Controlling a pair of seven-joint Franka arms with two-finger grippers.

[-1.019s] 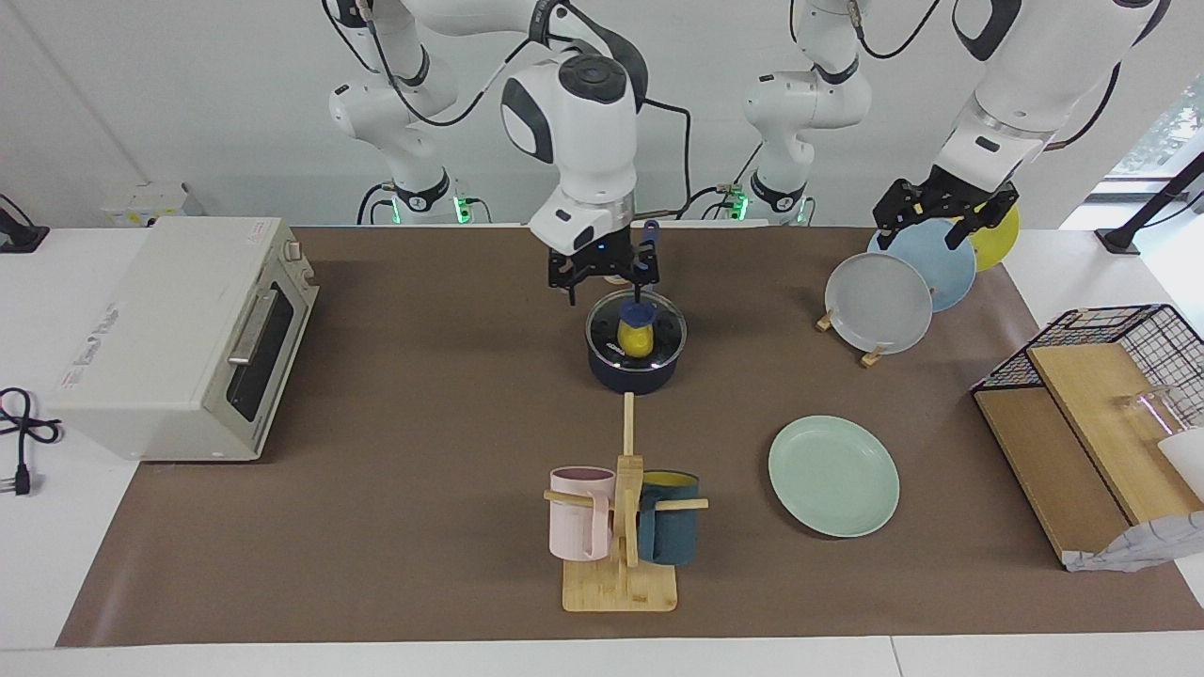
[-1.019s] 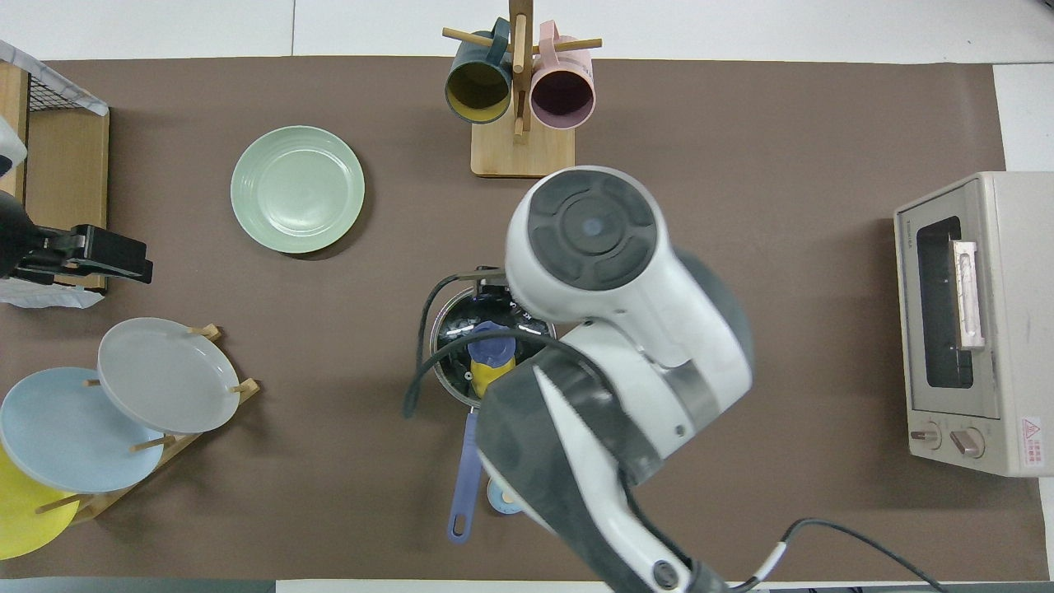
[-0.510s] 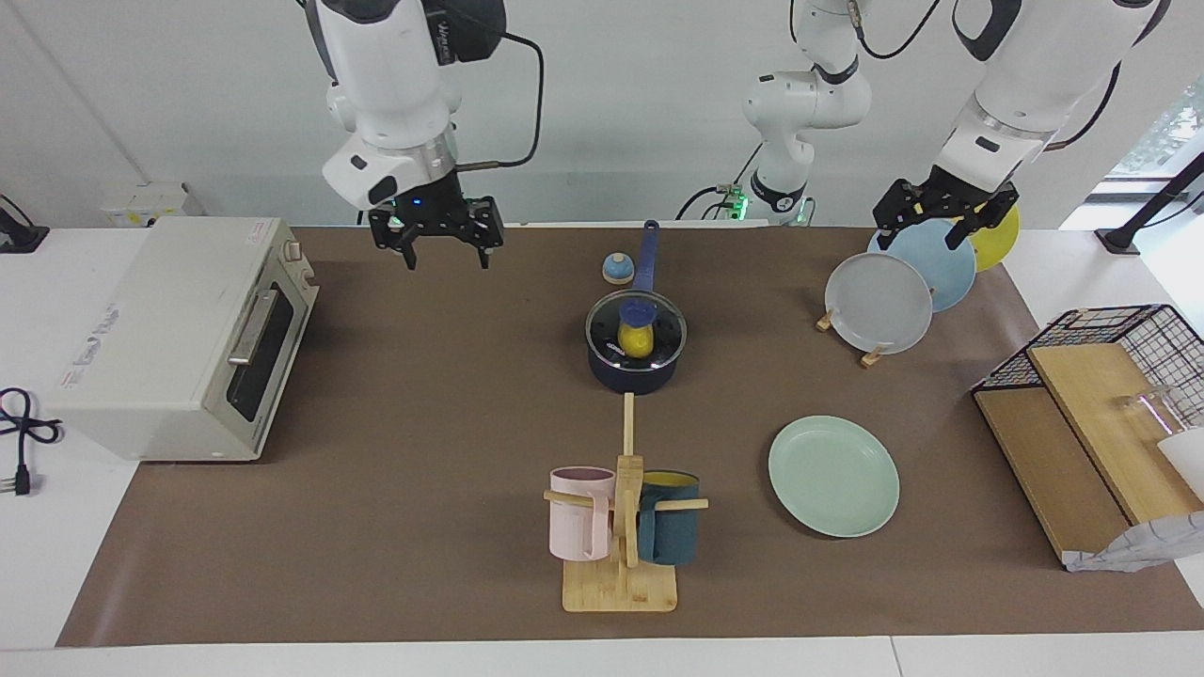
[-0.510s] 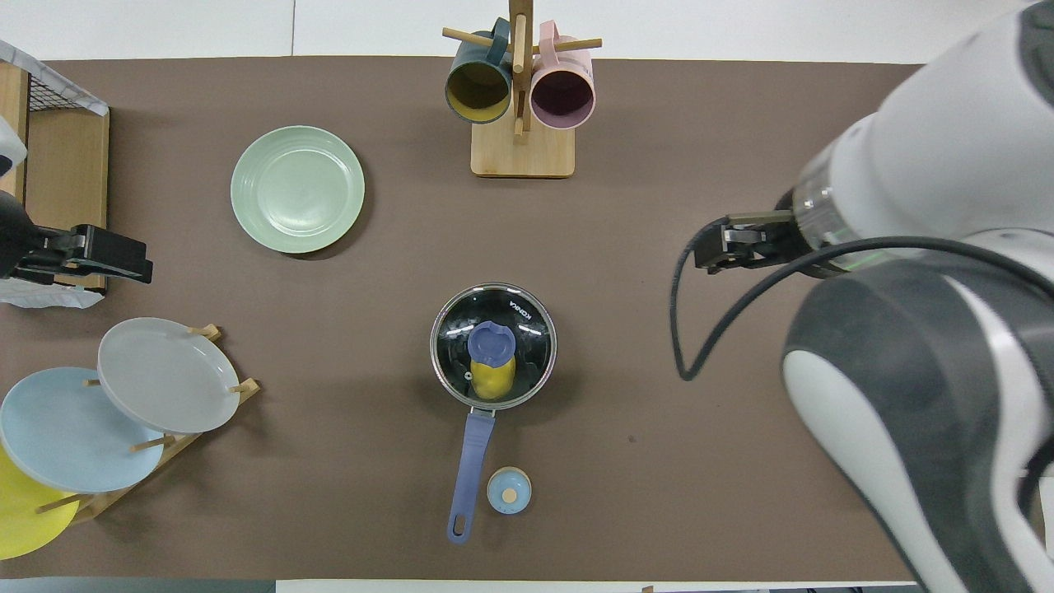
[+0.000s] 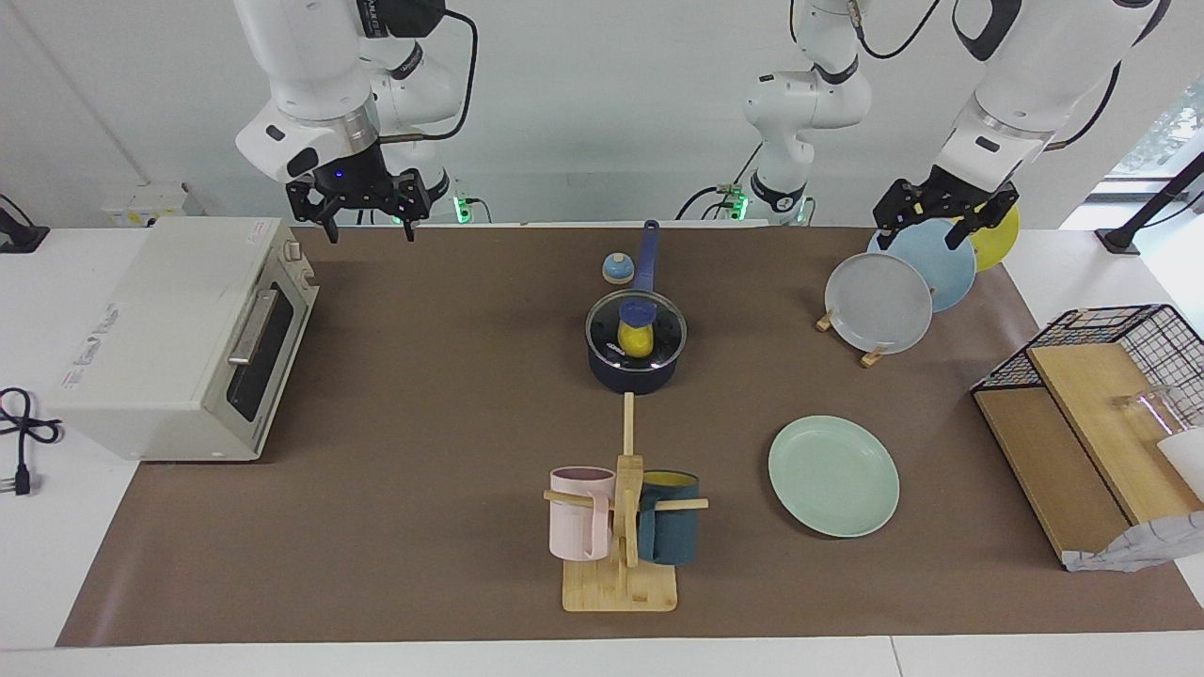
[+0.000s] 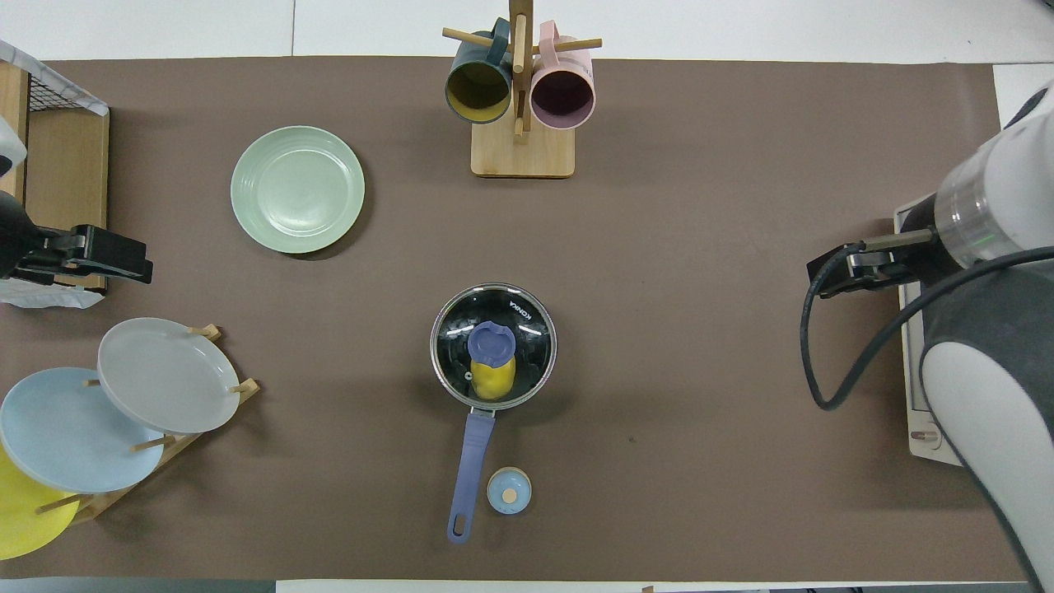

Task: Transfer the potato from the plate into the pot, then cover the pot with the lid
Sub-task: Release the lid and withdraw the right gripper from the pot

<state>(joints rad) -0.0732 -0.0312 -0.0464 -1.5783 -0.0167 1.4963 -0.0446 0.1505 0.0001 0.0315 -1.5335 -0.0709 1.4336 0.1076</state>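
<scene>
One small dark navy saucepan (image 5: 632,369) with a long straight blue handle sits mid-table, covered by one round clear glass lid (image 5: 636,329) with a blue knob; one small bright yellow potato (image 5: 635,339) shows through the glass, inside the pot. One round pale mint-green plate (image 5: 833,476) lies bare, farther from the robots, toward the left arm's end. Three plates, grey, blue and yellow, stand in one wooden rack (image 5: 871,355). Two mugs hang on one wooden stand (image 5: 621,566). The right gripper (image 5: 367,228) hangs beside one white toaster oven (image 5: 179,338), fingers apart, empty. The left gripper (image 5: 926,230) waits over the rack, fingers apart, empty.
</scene>
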